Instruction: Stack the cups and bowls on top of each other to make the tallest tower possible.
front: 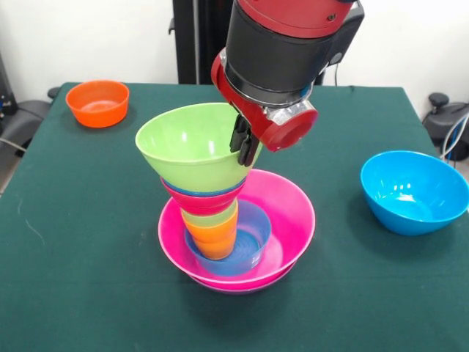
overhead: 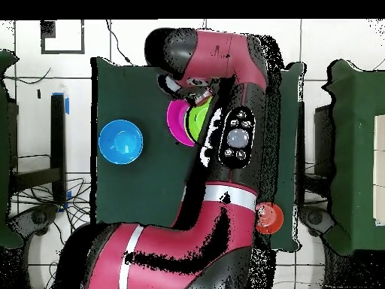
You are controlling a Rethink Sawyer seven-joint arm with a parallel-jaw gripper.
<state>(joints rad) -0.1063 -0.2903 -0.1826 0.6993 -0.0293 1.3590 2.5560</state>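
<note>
Nearest the front camera, the tower [front: 234,235] stands mid-surface [front: 88,242]: a pink bowl [front: 289,220] at the base, a light-blue bowl [front: 253,238] inside it, then the orange cup [front: 216,238] and green cup [front: 212,218] right side up. The lime bowl [front: 187,143] tops it, tilted. The pincer [front: 245,143] is clamped on that bowl's rim, apparently to steady or seat it. Off to one side sits the sky-blue bowl [front: 414,191]; farthest back, the small orange bowl [front: 97,103] waits unstacked.

One camera stands close across the table [front: 88,220], facing the robot; another looks straight down from high above. Both catch the tower [front: 227,213].
</note>
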